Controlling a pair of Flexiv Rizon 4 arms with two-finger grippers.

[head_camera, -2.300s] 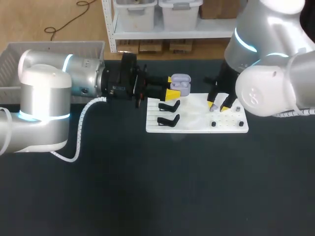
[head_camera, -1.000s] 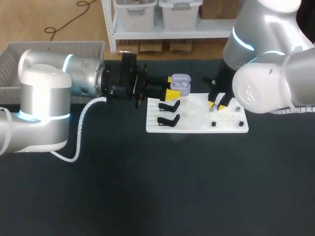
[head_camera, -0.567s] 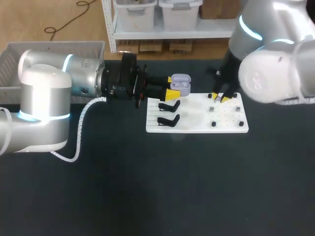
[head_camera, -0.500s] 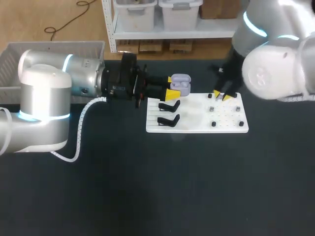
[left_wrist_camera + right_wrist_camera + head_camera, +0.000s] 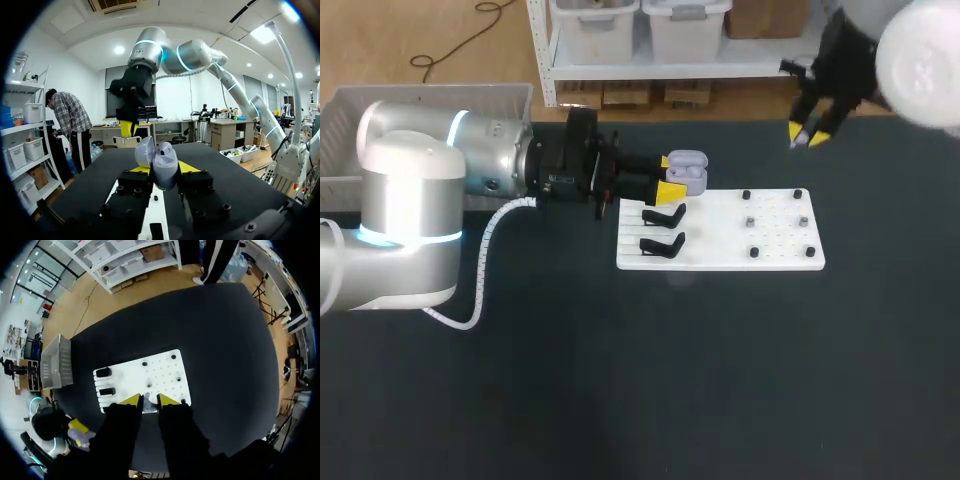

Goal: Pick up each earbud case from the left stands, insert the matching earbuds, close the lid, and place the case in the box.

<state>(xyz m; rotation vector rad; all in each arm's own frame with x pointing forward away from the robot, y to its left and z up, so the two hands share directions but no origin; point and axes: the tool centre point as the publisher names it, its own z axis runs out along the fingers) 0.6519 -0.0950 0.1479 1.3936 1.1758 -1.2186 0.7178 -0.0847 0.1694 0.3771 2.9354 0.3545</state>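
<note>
Clamps case (image 5: 687, 170) in left gripper (image 5: 672, 177) at board's (image 5: 720, 252) upper-left edge; pinches earbud (image 5: 148, 406), clearer from wrist, in right gripper (image 5: 807, 135), upper right.

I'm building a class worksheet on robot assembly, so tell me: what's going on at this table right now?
The left gripper is shut on an open lavender earbud case, holding it by the far left corner of the white board, near two empty black stands. The right gripper hangs high over the table's far side, pinching a small pale piece, apparently an earbud. That earbud is not yet at the case.
</note>
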